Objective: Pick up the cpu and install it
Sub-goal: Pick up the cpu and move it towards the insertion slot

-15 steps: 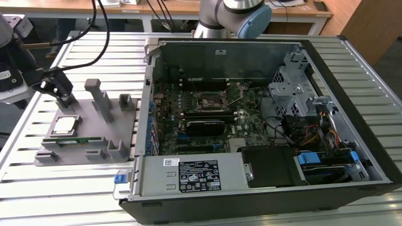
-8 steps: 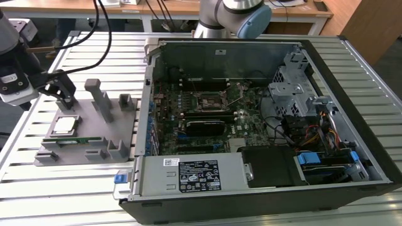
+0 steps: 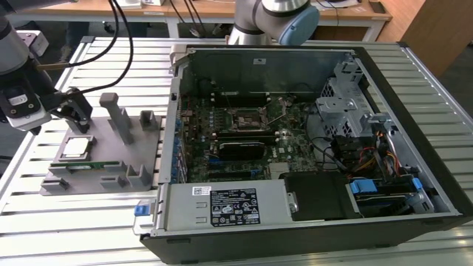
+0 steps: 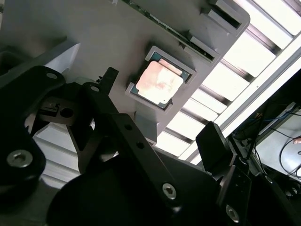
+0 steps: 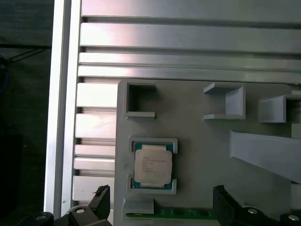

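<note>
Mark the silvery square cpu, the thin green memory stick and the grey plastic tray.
cpu (image 5: 152, 165): first wrist view, centre of metal top.
memory stick (image 5: 174, 214): first wrist view, middle of green edge.
tray (image 5: 202, 160): first wrist view, bare floor beside cpu.

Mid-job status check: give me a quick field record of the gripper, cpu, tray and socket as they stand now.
gripper: open, holding nothing, above the grey tray, jaws spread wider than the cpu
cpu: lying flat in its nest on the tray, metal top up, not gripped
memory stick: in a slot on the tray, beside the cpu
socket: inside the open computer case, to the exterior view's right of the tray
task state: cpu not yet picked up
</note>
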You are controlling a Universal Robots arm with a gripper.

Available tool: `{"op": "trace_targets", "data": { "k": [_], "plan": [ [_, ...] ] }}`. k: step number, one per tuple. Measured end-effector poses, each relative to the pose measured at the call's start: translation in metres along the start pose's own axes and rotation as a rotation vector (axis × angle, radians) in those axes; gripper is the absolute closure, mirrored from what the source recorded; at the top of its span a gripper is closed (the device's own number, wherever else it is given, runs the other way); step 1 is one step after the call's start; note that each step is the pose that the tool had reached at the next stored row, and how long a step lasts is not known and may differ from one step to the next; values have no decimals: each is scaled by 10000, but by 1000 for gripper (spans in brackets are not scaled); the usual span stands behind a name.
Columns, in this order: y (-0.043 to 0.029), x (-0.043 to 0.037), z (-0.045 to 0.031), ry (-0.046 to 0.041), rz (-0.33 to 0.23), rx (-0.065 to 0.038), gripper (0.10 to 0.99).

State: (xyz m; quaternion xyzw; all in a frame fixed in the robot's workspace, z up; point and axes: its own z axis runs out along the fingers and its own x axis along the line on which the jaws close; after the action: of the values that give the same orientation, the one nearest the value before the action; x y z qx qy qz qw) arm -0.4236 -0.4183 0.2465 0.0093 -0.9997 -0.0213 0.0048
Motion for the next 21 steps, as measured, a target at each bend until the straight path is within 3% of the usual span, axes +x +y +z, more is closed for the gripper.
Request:
{"op": "trace_targets", "data": {
  "k": [8, 14, 21],
  "plan": [
    [19, 31, 77, -32, -2, 0, 149],
    [78, 52, 180, -32, 2, -1, 149],
    [83, 92, 307, -32, 1, 0, 149]
  ]
}}
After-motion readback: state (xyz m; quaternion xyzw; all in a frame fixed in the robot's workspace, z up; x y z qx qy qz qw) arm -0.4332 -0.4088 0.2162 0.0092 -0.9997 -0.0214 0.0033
